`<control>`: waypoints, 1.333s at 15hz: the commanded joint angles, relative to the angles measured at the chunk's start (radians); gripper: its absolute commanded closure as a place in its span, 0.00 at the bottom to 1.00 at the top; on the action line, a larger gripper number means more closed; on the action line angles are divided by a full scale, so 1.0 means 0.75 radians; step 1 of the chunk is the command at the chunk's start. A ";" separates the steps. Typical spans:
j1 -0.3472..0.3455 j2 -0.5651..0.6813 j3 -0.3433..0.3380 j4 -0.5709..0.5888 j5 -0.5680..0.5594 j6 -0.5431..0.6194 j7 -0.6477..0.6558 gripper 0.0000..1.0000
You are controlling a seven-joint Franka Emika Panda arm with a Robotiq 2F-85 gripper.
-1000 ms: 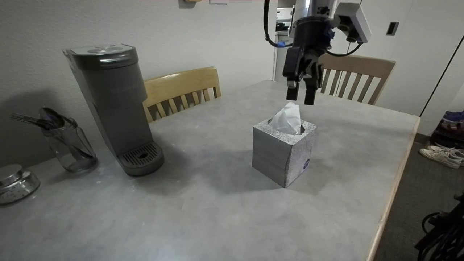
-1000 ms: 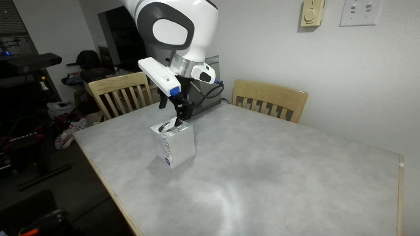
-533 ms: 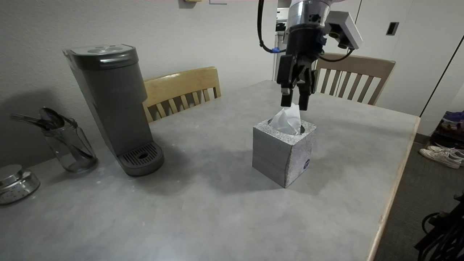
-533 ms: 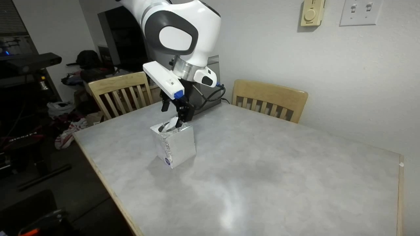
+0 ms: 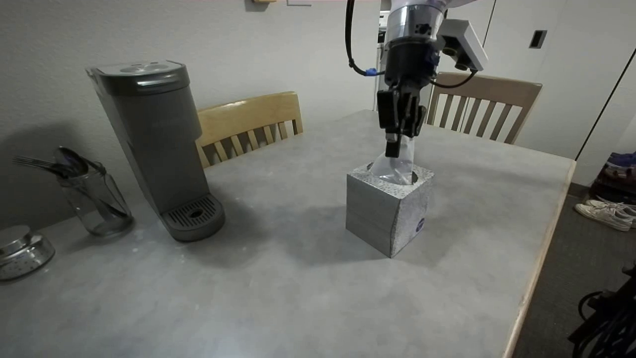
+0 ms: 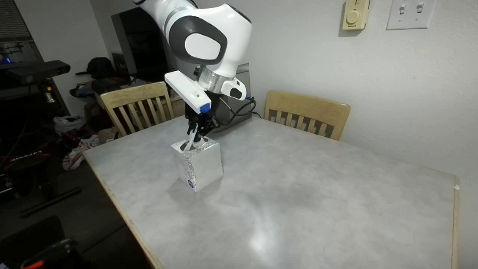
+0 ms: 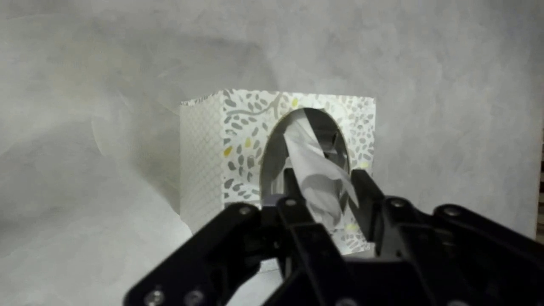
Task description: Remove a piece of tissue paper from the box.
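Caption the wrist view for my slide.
Black hand, jaws apart, astride white tissue paper poking from a leaf-patterned white cardboard box on a pale grey table.

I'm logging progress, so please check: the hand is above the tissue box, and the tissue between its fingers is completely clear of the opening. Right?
Not quite: the tissue is not clear of the opening. The wrist view shows it reaching down inside. The rest stands: it is between the fingers of the hand, above the tissue box.

The gripper [image 7: 327,183] partly hides the six-o'clock side of the tissue box [image 7: 243,170] in the wrist view.
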 commanded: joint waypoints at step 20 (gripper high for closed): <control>-0.012 -0.251 0.008 0.058 -0.054 -0.219 0.096 1.00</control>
